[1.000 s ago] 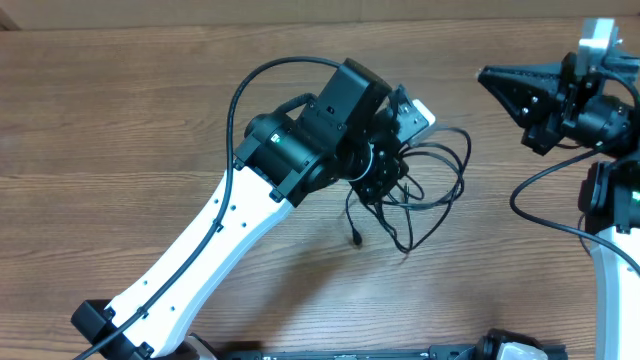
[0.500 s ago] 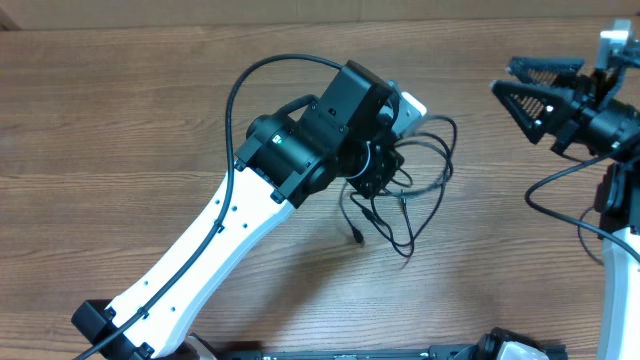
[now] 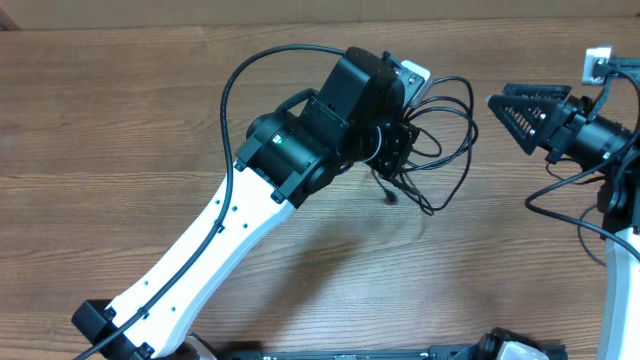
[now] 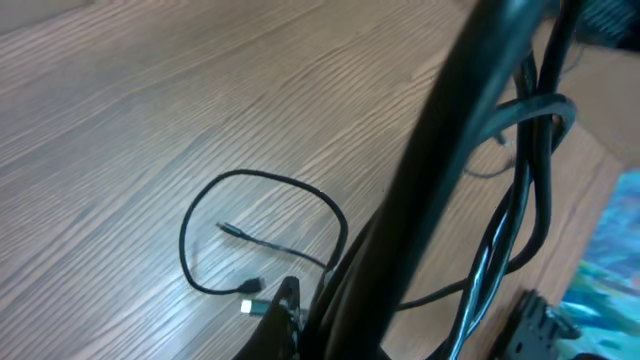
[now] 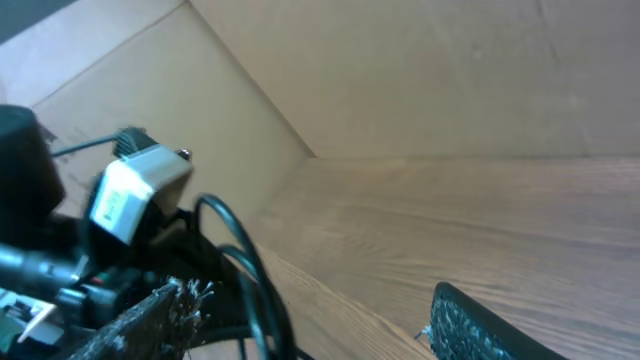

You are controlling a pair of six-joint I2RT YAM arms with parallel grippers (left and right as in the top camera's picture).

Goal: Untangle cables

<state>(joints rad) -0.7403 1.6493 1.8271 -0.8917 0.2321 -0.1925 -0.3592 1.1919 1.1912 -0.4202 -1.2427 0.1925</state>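
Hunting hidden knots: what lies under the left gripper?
The cables loop out from under the left gripper, with one plug end showing. Their bunched middle is covered by it.

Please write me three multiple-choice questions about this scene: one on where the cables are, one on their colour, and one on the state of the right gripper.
1. Where are the cables?
A. gathered at the left gripper
B. between the fingers of the right gripper
C. far from both grippers

2. What colour are the cables?
A. white
B. red
C. black

3. How is the right gripper?
A. shut on a cable
B. open and empty
C. shut and empty

Answers:
1 A: the overhead view shows the loops bunched at the left gripper.
2 C: every strand is black.
3 B: its fingers stand apart with nothing between them, away from the cables.
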